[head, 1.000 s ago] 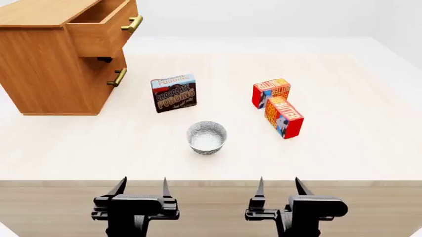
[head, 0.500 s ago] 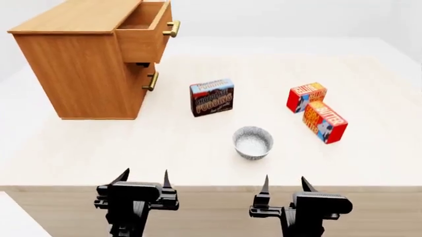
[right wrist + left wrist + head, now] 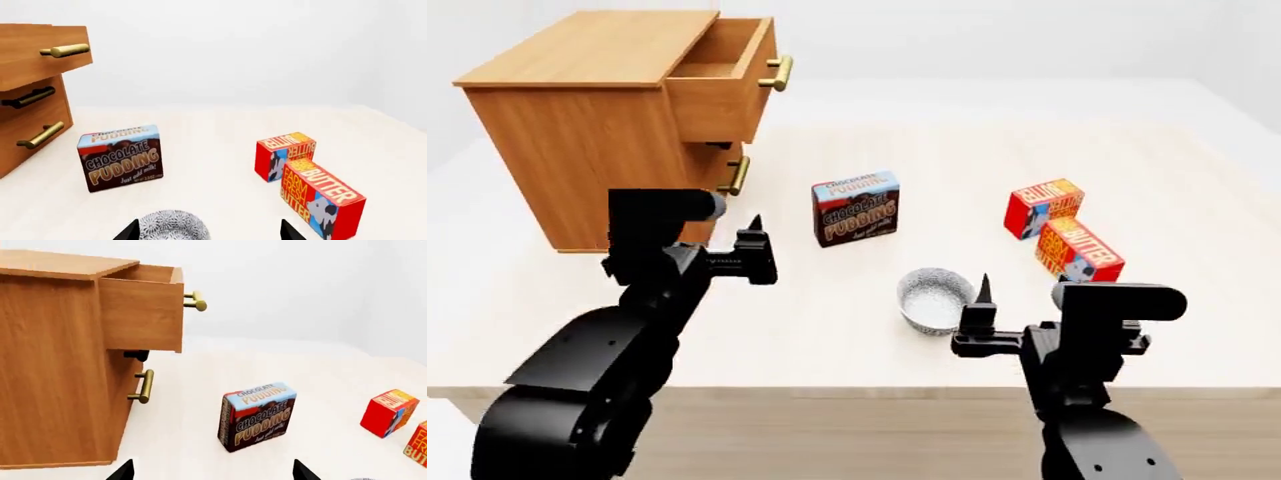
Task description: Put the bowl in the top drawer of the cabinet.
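In the left wrist view the cabinet [image 3: 53,365] stands with the top drawer [image 3: 143,307] pulled out, and the left hand [image 3: 212,471] is spread open and empty before the pudding box [image 3: 257,416]. The head view shows the bowl [image 3: 936,300] upright on the tabletop [image 3: 1174,180], near the right hand [image 3: 1014,305]. In the right wrist view the right hand is open, empty, with the bowl between its fingertips [image 3: 129,231].

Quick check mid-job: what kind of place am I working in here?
Likely a simulated tabletop test scene, not a real room: a pale wooden table against blank white surroundings, holding only a small cabinet, a bowl and grocery boxes such as the pudding box.
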